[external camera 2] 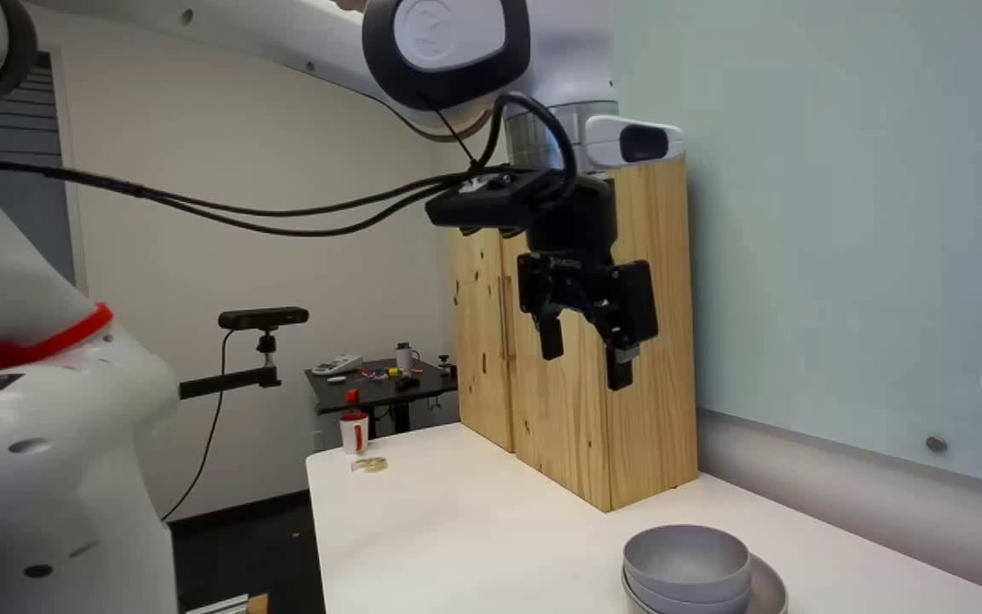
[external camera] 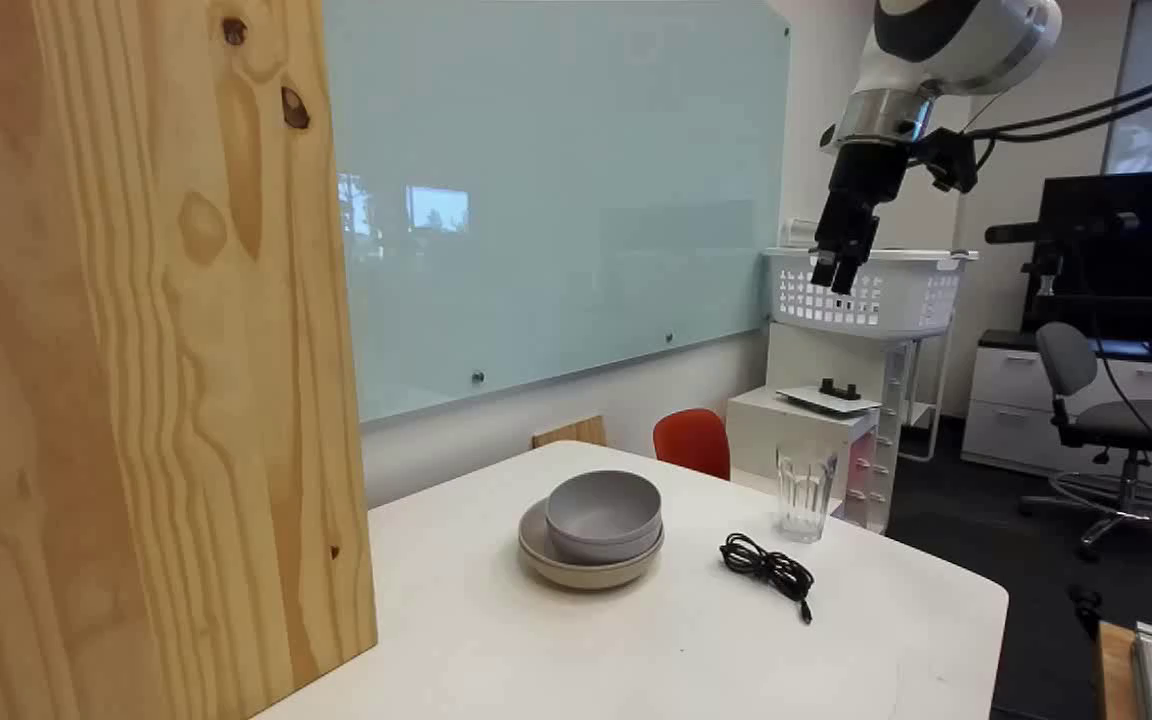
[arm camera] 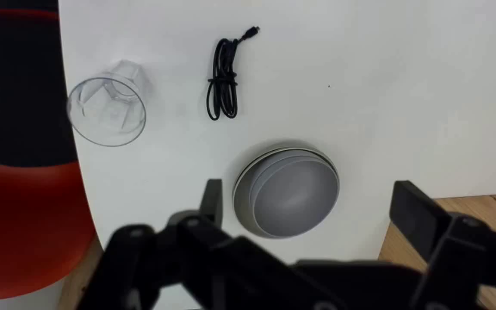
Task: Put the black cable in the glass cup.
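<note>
White tabletop (arm camera: 403, 86) fills most of the wrist view, where the black cable (arm camera: 223, 80) lies at upper centre, coiled and seemingly bound round its middle, perhaps so one pinch can lift it whole. Near the tabletop's edge, at upper left, the glass cup (arm camera: 107, 103) stands mouth up, presumably to receive it. Right of centre in an exterior view, the gripper (external camera 2: 586, 356) hangs with fingers spread and nothing between them, likely to leave room for a descent.

Below the gripper (external camera 2: 586, 362), an exterior view's bottom edge crops the stacked grey bowls (external camera 2: 692, 573) (their base unseen there).
</note>
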Robot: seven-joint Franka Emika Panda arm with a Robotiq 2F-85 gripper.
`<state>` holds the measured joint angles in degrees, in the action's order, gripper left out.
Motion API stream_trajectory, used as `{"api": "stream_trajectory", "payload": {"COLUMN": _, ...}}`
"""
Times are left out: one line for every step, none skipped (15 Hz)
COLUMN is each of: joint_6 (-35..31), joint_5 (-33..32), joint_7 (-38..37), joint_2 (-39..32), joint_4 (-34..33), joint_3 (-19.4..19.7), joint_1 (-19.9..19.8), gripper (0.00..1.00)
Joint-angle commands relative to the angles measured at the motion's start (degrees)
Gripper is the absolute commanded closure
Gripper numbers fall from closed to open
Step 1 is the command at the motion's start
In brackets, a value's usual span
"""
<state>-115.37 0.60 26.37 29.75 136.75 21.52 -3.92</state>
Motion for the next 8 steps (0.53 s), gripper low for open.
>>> {"api": "stream_trajectory", "payload": {"joint_6": 0.2, "joint_5": 0.7, "joint_7": 0.6, "joint_2": -0.3, "joint_4": -0.1, "joint_3": -1.1, "joint_1": -1.3, "gripper": 0.0}}
{"api": "stream_trajectory", "payload": {"joint_6": 0.2, "joint_5": 0.7, "joint_7": 0.6, "joint_2": -0.3, "joint_4": -0.1, "joint_3": -1.2, "joint_1": -1.3, "gripper": 0.0}}
{"api": "stream_trajectory", "payload": {"joint_6": 0.2, "joint_5": 0.7, "joint_7": 0.6, "joint_2": -0.3, "joint_4": -0.1, "joint_3": -1.2, "joint_1": -1.3, "gripper": 0.0}}
{"api": "stream_trajectory", "payload": {"joint_6": 0.2, "joint_5": 0.7, "joint_7": 0.6, "joint_2": -0.3, "joint_4": -0.1, "joint_3": -1.2, "joint_1": -1.3, "gripper": 0.0}}
{"api": "stream_trajectory", "payload": {"joint_6": -0.4, "joint_5": 0.6, "joint_7": -0.1, "joint_2": -1.0, "joint_4": -0.2, "joint_3": -1.2, "joint_1": -1.6, "gripper": 0.0}}
{"api": "stream_trajectory", "payload": {"joint_6": -1.3, "joint_5": 0.4, "joint_7": -1.1, "joint_2": -1.8, "joint_4": -0.3, "joint_3": -1.5, "joint_1": -2.0, "gripper": 0.0}}
{"api": "stream_trajectory", "payload": {"joint_6": -1.9, "joint_5": 0.3, "joint_7": -1.4, "joint_2": -2.4, "joint_4": -0.3, "joint_3": -1.6, "joint_1": -2.2, "gripper": 0.0}}
{"api": "stream_trajectory", "payload": {"joint_6": -2.3, "joint_5": 0.1, "joint_7": -1.8, "joint_2": -3.4, "joint_4": -0.3, "joint_3": -1.7, "joint_1": -2.6, "gripper": 0.0}}
